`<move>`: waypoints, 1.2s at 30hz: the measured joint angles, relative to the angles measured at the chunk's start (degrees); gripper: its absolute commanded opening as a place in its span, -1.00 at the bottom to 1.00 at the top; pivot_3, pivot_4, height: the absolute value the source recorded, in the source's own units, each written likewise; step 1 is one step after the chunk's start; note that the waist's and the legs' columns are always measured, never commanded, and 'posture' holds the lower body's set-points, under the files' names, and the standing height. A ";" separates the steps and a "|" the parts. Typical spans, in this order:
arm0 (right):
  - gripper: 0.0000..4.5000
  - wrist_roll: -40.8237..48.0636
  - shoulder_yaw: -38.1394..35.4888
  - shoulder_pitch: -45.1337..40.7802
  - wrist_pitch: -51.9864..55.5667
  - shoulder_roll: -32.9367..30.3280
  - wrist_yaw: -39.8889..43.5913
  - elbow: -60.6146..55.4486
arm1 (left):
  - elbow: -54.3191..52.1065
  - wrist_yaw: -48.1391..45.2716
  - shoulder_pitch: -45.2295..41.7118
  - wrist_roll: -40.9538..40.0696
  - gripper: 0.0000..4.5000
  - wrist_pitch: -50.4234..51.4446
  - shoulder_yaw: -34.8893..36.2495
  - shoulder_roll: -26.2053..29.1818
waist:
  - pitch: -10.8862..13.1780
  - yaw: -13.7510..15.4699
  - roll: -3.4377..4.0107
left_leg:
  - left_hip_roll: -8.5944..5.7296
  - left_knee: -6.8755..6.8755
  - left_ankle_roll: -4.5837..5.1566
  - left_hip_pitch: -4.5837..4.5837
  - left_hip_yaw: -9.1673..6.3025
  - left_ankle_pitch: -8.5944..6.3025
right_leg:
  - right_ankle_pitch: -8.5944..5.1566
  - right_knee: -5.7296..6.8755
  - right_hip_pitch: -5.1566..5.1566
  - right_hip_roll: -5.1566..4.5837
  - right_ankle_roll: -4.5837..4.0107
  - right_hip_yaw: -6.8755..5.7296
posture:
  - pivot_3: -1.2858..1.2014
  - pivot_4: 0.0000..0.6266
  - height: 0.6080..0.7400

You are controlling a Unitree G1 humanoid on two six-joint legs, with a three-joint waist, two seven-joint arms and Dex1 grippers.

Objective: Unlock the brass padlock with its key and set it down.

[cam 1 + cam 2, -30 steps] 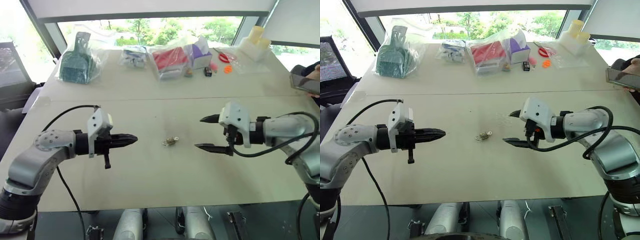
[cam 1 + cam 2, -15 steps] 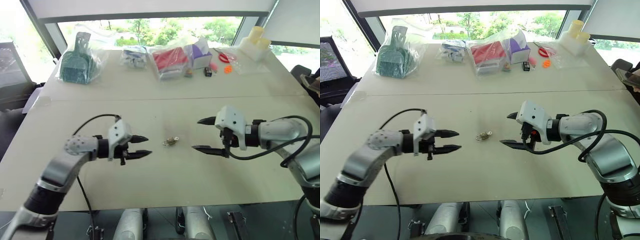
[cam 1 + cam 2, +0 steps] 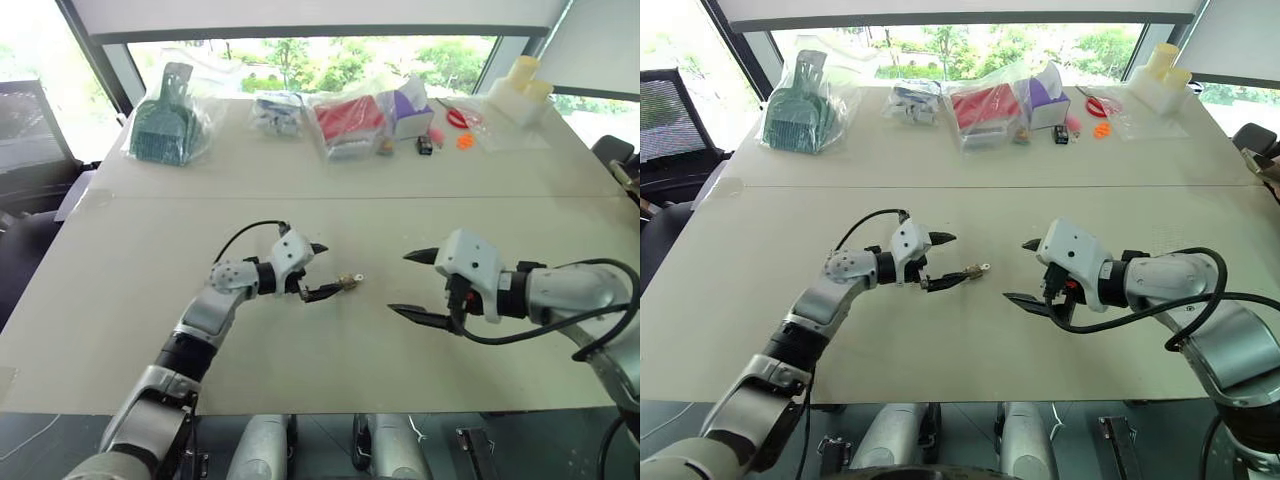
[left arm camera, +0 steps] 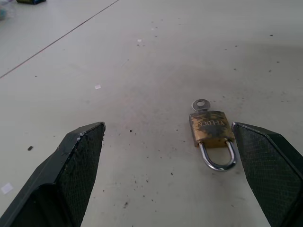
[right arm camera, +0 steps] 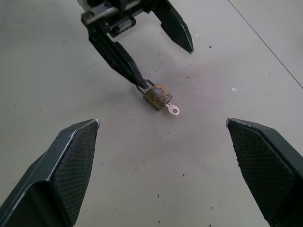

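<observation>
The brass padlock (image 4: 211,132) lies flat on the white table (image 3: 150,290), its silvery shackle (image 4: 218,160) looking closed and its key (image 4: 200,104) sticking out of the body. My left gripper (image 3: 330,268) is open and low over the table. The padlock sits between its fingers, close to one fingertip (image 5: 137,80), which reaches the shackle. My right gripper (image 3: 402,283) hovers open and empty a short way to the right of the padlock (image 5: 156,96), pointing at it.
Bagged goods line the table's far side: a green dustpan (image 3: 160,125), a red packet (image 3: 345,118), a purple box (image 3: 408,103), red scissors (image 3: 455,118) and yellow cups (image 3: 525,82). A seam (image 3: 500,197) crosses the table behind the grippers.
My left gripper has gone from shut to open and has swung right and down, so its fingers now flank the padlock. The right gripper has stayed open and nearly still.
</observation>
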 measured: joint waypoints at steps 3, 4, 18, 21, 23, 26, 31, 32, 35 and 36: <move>1.00 0.39 -0.56 0.73 0.79 0.00 -0.80 -1.03 | 1.36 -0.57 -0.03 0.85 0.99 -1.27 -1.07 -1.67 | 0.00 -0.02 -0.01 | 0.01 0.00 0.00 0.00 -0.03 0.00 | 0.00 0.00 0.00 0.00 0.00 0.00 | 0.03 -0.52 1.00; 1.00 0.55 -0.56 0.98 1.10 0.00 -0.94 -1.22 | 1.44 -0.85 -0.02 0.90 0.99 -1.50 -1.15 -1.83 | -0.01 -0.03 0.00 | 0.02 -0.01 0.00 0.01 -0.04 0.00 | 0.00 0.01 0.00 0.00 -0.01 -0.01 | 0.03 -0.52 1.00; 1.00 0.90 -0.62 1.07 1.05 -0.71 -2.19 -1.47 | 1.58 1.61 0.58 6.94 -0.51 -6.16 -2.46 -3.10 | -0.06 0.08 0.01 | 0.06 0.01 0.01 0.25 -0.10 0.00 | -0.10 0.00 0.28 -0.04 -0.16 -0.02 | 0.03 -0.52 1.00; 1.00 0.63 -0.57 1.07 0.70 -1.29 -2.18 -1.47 | 0.28 2.29 1.17 7.07 -0.70 -5.30 -2.45 -2.74 | -0.06 0.01 0.01 | 0.09 0.01 0.01 0.28 -0.11 0.00 | -0.10 -0.01 0.30 -0.05 -0.17 -0.02 | 0.03 -0.52 1.00; 1.00 0.29 -0.45 0.89 0.37 -1.54 -2.23 -1.45 | -1.75 2.18 1.88 7.02 -0.70 -3.88 -2.45 -1.70 | -0.06 -0.11 0.01 | 0.14 0.00 0.01 0.29 -0.10 -0.01 | -0.11 0.00 0.29 -0.03 -0.17 -0.03 | 0.03 -0.52 1.00; 1.00 -0.49 0.43 0.03 -0.34 -1.50 -2.48 -1.19 | -6.37 0.35 3.30 6.69 -0.70 -0.86 -2.44 1.41 | -0.07 -0.59 0.02 | 0.27 -0.07 0.02 0.36 -0.03 -0.01 | -0.10 0.02 0.27 0.04 -0.17 -0.02 | 0.03 -0.52 1.00; 1.00 -4.74 6.02 -3.17 -4.47 0.02 -2.93 0.94 | -13.75 -7.07 5.66 2.02 -0.70 4.46 -1.41 8.50 | -0.06 -1.46 0.04 | 0.38 -0.09 0.01 0.33 -0.03 -0.01 | -0.12 0.02 0.21 0.14 -0.20 -0.04 | 0.03 -0.52 1.00; 1.00 -5.73 7.43 -3.72 -5.44 0.60 -3.01 1.57 | -14.37 -8.39 5.85 1.23 -0.70 4.77 -1.01 9.61 | -0.05 -1.46 0.04 | 0.37 -0.08 0.01 0.29 -0.04 -0.01 | -0.13 0.03 0.18 0.13 -0.20 -0.04 | 0.03 -0.52 1.00; 1.00 -10.34 12.51 -7.39 -9.76 3.15 -3.43 4.16 | -17.25 -13.32 5.50 -2.59 -0.70 5.55 0.66 13.27 | -0.04 -1.56 0.03 | 0.37 -0.05 0.00 0.13 -0.01 -0.01 | -0.12 0.03 0.03 0.13 -0.22 -0.03 | 0.03 -0.52 1.00; 1.00 -11.71 13.90 -8.30 -11.17 3.68 -3.49 4.76 | -18.23 -14.81 5.17 -3.93 -0.70 5.53 1.50 14.18 | -0.04 -1.51 0.04 | 0.36 -0.05 0.00 0.08 -0.02 -0.01 | -0.12 0.03 0.01 0.13 -0.22 -0.03 | 0.03 -0.52 1.00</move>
